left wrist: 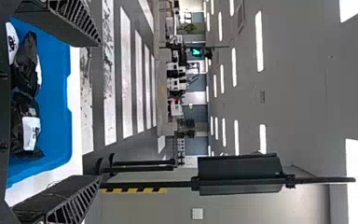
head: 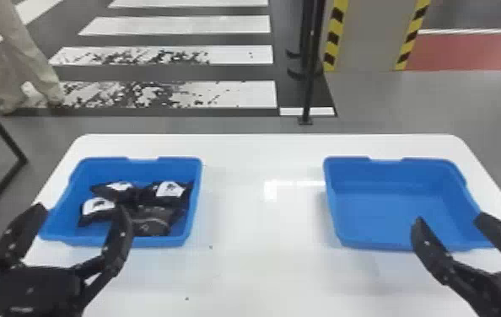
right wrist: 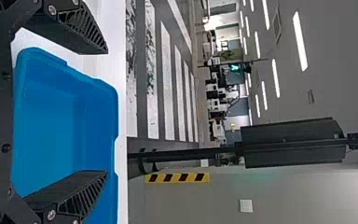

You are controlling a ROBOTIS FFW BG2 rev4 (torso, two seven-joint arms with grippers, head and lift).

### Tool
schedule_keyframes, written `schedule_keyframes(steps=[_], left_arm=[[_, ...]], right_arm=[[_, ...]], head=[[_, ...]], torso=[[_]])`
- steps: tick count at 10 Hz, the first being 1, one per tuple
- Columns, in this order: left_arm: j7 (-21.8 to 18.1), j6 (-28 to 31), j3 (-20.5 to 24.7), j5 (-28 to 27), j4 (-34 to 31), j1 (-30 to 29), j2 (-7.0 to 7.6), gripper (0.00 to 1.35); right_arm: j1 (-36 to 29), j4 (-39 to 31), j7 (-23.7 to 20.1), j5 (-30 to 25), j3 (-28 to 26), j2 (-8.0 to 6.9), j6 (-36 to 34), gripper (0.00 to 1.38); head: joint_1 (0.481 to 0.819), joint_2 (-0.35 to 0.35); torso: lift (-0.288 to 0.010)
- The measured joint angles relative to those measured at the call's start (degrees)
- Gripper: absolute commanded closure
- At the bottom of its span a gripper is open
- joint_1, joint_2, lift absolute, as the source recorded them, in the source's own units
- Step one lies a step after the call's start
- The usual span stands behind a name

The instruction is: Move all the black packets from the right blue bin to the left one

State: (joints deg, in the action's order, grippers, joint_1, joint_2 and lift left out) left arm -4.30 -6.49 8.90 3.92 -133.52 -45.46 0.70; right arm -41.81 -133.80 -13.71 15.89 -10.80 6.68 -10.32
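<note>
Between the left bin (head: 161,241) and the right bin (head: 380,244), a wide stretch of bare desk (head: 258,261) leaves room for a hand to pass. The bins' raised walls bar a low sideways path into either; both are open from above. Inside the left bin, bunched black packets (head: 148,221) block the middle and the side toward the right bin, with open floor along its outer side. The right bin offers open room down to its floor. Past the desk's far edge stands a black pole (head: 311,80).
</note>
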Motion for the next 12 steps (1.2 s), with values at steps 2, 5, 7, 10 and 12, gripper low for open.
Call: schedule_keyframes(steps=[2, 5, 7, 10, 12], left_arm=[[0.0, -0.2, -0.1, 0.4, 0.0, 0.0, 0.00, 0.00], [0.0, -0.2, -0.1, 0.7, 0.0, 0.0, 0.00, 0.00], [0.0, -0.2, -0.1, 0.9, 0.0, 0.0, 0.00, 0.00], [0.0, 0.1, -0.2, 1.7, 0.3, 0.4, -0.07, 0.00], [0.0, 0.3, -0.3, 2.9, 1.0, 0.8, -0.09, 0.03]], right_arm=[[0.0, -0.1, 0.0, -0.1, 0.0, 0.00, -0.3, 0.12], [-0.1, -0.3, 0.0, 0.0, 0.0, 0.00, -0.8, 0.12], [-0.2, -0.4, 0.0, 0.0, 0.0, 0.02, -0.8, 0.12], [-0.2, -0.6, 0.0, 0.2, 0.7, 0.30, -1.2, 0.12], [-0.1, -0.6, 0.0, 0.2, 0.9, 0.42, -1.2, 0.12]], head=[[0.695, 0.043], [0.695, 0.044], [0.695, 0.045], [0.695, 0.054], [0.695, 0.058]], torso=[[-0.140], [-0.140], [-0.140], [-0.140], [-0.140]])
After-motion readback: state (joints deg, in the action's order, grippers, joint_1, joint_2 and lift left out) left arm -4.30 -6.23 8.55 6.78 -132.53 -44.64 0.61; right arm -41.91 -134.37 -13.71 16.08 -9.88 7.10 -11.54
